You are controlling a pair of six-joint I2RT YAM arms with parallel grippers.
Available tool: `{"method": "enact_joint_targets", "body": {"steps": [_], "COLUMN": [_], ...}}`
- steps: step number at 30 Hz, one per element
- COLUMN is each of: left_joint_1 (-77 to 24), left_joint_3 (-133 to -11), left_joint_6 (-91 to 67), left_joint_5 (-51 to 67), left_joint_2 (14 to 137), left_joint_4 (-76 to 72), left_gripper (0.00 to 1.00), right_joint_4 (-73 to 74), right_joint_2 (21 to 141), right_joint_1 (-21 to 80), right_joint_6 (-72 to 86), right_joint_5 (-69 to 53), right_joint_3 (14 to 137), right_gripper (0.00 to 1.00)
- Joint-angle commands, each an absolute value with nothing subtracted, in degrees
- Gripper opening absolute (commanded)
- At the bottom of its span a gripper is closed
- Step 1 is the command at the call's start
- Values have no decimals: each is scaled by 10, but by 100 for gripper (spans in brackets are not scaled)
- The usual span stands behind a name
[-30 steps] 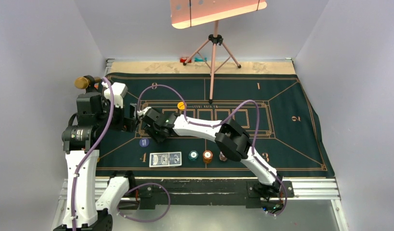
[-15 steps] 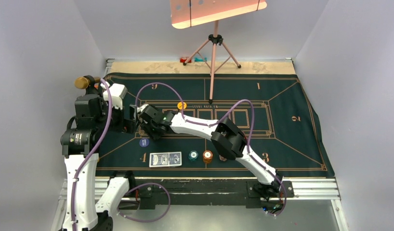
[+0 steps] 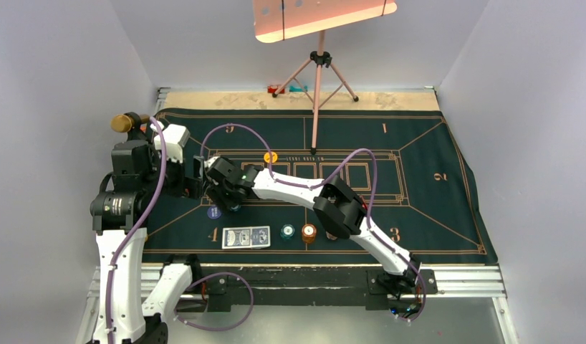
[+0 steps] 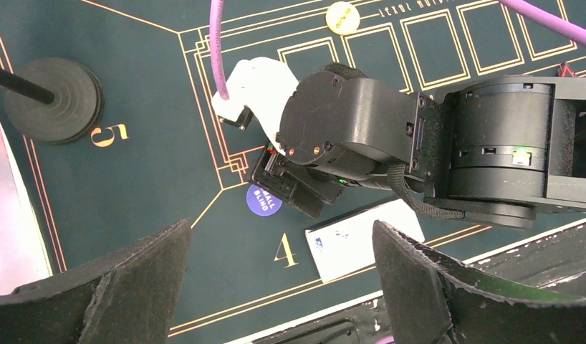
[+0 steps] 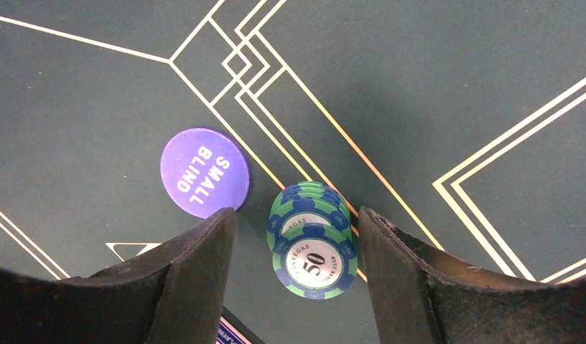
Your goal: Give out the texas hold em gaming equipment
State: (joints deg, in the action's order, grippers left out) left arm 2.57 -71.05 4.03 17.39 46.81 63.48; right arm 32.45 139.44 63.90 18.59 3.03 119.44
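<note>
Low over the mat with the right claw, parted either side of a ridged green-and-blue chip stack marked 50, its top chip out of line with those beneath, on flat felt. Slim gap on one side, slimmer on the other, gripping nothing. Just beside the stack, a smooth round blue disc lettered SMALL BLIND, lying flat, not touching. Higher up, the left claw, spread to its widest and empty. Along the mat's near edge, in a row: blue-backed cards, teal chip, orange-brown chip. Farther back, a yellow disc on the gold lines. Open felt out to the right. Thin stand planted at the far middle.
</note>
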Motion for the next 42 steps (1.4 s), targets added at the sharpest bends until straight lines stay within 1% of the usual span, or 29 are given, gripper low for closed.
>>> {"method": "enact_joint_targets", "body": {"steps": [1,6,11,16,22,24,30,33,42], "left_joint_1": [28,28,28,29,28,29,28,28,29], "left_joint_3": [-715,-719,-726,-718,-695,-689,-685,-686,-684], "left_joint_6": [34,35,36,39,56,57,57,58,60], "left_joint_5": [177,175,174,175,155,155,160,159,156], "left_joint_2": [464,467,469,471,480,481,480,479,476], "left_joint_4": [617,615,615,613,611,611,610,612,612], "left_gripper": [100,100,100,100,100,100,100,100,100], "right_joint_4": [332,328,306,298,300,292,276,274,262], "right_joint_2": [1350,1260,1147,1051,984,973,969,973,987], "right_joint_1": [628,604,589,589,602,608,619,626,637], "right_joint_6": [183,175,152,138,136,141,151,155,165], "right_joint_5": [37,44,46,46,55,54,42,45,52], "right_joint_3": [1207,1135,994,857,752,724,678,674,658], "right_gripper": [67,69,78,84,92,93,94,89,80]}}
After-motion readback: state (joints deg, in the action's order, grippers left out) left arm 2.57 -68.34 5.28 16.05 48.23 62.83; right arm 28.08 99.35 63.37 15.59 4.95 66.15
